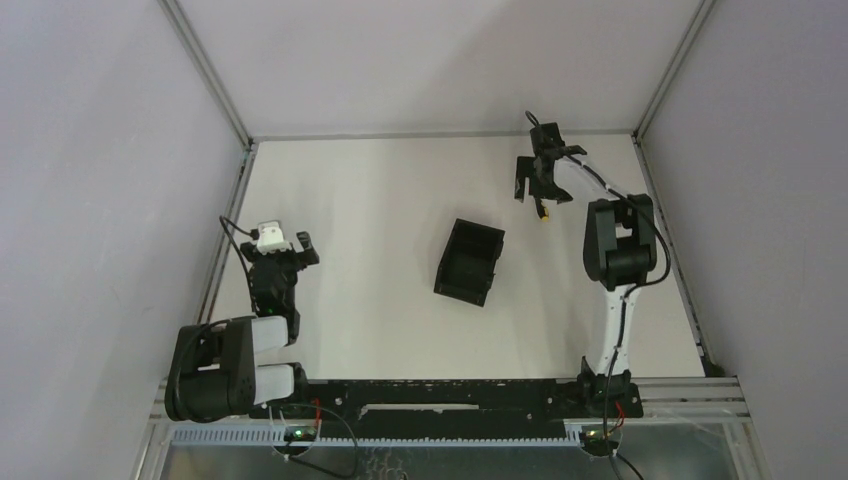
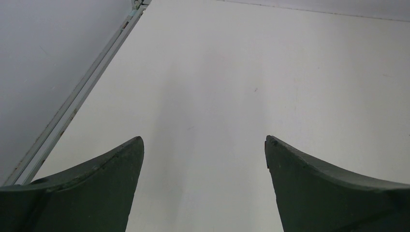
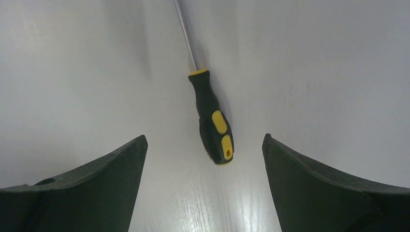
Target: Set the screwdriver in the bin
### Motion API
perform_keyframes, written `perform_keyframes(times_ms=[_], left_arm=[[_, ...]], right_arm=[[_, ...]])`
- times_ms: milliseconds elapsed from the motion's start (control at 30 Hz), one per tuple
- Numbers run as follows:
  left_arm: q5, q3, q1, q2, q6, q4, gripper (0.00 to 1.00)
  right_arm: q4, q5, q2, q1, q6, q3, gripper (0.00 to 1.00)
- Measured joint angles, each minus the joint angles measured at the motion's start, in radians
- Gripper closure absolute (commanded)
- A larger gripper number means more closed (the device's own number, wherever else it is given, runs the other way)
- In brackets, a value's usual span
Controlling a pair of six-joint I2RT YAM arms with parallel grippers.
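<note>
Hovering with right fingers (image 3: 96, 193) spread wide over the screwdriver (image 3: 212, 123), lying free on the surface (image 3: 72, 72), apparently lining up a handle grasp; bin (image 1: 470, 262) standing well apart; left fingers (image 2: 87, 193) idling released.

Place: a robot lab, inside a closed test booth.
Walls: plain grey panels (image 1: 100, 150) on three sides, set in bare metal posts (image 1: 205, 70).
Table (image 1: 380, 320): a blank white top that fills the booth floor.
Machines: the left arm (image 1: 235, 355) and the right arm (image 1: 620, 250), both black and white, bolted to a metal rail (image 1: 450, 392) at the near edge.
Wiring: loose cables (image 1: 335, 425) under the rail.
Laid out: one black bin (image 1: 455, 285) and one screwdriver (image 1: 543, 215).
</note>
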Motion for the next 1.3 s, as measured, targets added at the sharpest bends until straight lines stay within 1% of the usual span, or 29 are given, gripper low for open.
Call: perform_keyframes(times_ms=[100, 167, 200, 233, 267, 300, 367, 433, 467, 600, 700, 800, 933, 1033, 1133, 1233, 1300], left_arm=[[0.0, 0.0, 0.0, 0.0, 0.0, 0.0, 0.0], [0.0, 0.0, 0.0, 0.0, 0.0, 0.0, 0.0], [0.0, 0.0, 0.0, 0.0, 0.0, 0.0, 0.0], [0.0, 0.0, 0.0, 0.0, 0.0, 0.0, 0.0], [0.0, 0.0, 0.0, 0.0, 0.0, 0.0, 0.0], [0.0, 0.0, 0.0, 0.0, 0.0, 0.0, 0.0], [0.0, 0.0, 0.0, 0.0, 0.0, 0.0, 0.0], [0.0, 0.0, 0.0, 0.0, 0.0, 0.0, 0.0], [0.0, 0.0, 0.0, 0.0, 0.0, 0.0, 0.0], [0.0, 0.0, 0.0, 0.0, 0.0, 0.0, 0.0], [0.0, 0.0, 0.0, 0.0, 0.0, 0.0, 0.0], [0.0, 0.0, 0.0, 0.0, 0.0, 0.0, 0.0], [0.0, 0.0, 0.0, 0.0, 0.0, 0.0, 0.0], [0.0, 0.0, 0.0, 0.0, 0.0, 0.0, 0.0], [0.0, 0.0, 0.0, 0.0, 0.0, 0.0, 0.0], [0.0, 0.0, 0.0, 0.0, 0.0, 0.0, 0.0], [0.0, 0.0, 0.0, 0.0, 0.0, 0.0, 0.0]], right_arm=[[-0.052, -0.02, 0.085, -0.018, -0.031, 0.073, 0.14], [-0.072, -0.036, 0.134, -0.027, -0.045, 0.126, 0.18], [-0.077, -0.042, 0.151, -0.031, -0.048, 0.142, 0.22], [-0.081, -0.049, 0.172, -0.033, -0.054, 0.16, 0.28], [-0.082, -0.053, 0.183, -0.034, -0.057, 0.164, 0.36], [-0.087, -0.056, 0.193, -0.036, -0.06, 0.166, 0.47], [-0.089, -0.073, 0.206, -0.037, -0.057, 0.171, 0.76], [-0.094, -0.078, 0.206, -0.038, -0.055, 0.172, 0.97], [-0.096, -0.077, 0.206, -0.038, -0.054, 0.172, 1.0], [-0.107, -0.073, 0.197, -0.038, -0.051, 0.171, 1.0], [-0.125, -0.064, 0.151, -0.031, -0.051, 0.142, 1.0], [-0.141, -0.04, 0.023, -0.016, -0.05, 0.072, 1.0], [-0.142, 0.003, -0.249, 0.033, -0.029, -0.034, 1.0], [-0.104, 0.04, -0.499, 0.111, 0.019, -0.177, 1.0], [-0.089, 0.066, -0.691, 0.23, 0.08, -0.311, 1.0], [-0.083, 0.084, -0.756, 0.356, 0.135, -0.392, 1.0], [-0.084, 0.101, -0.747, 0.438, 0.17, -0.422, 1.0]])
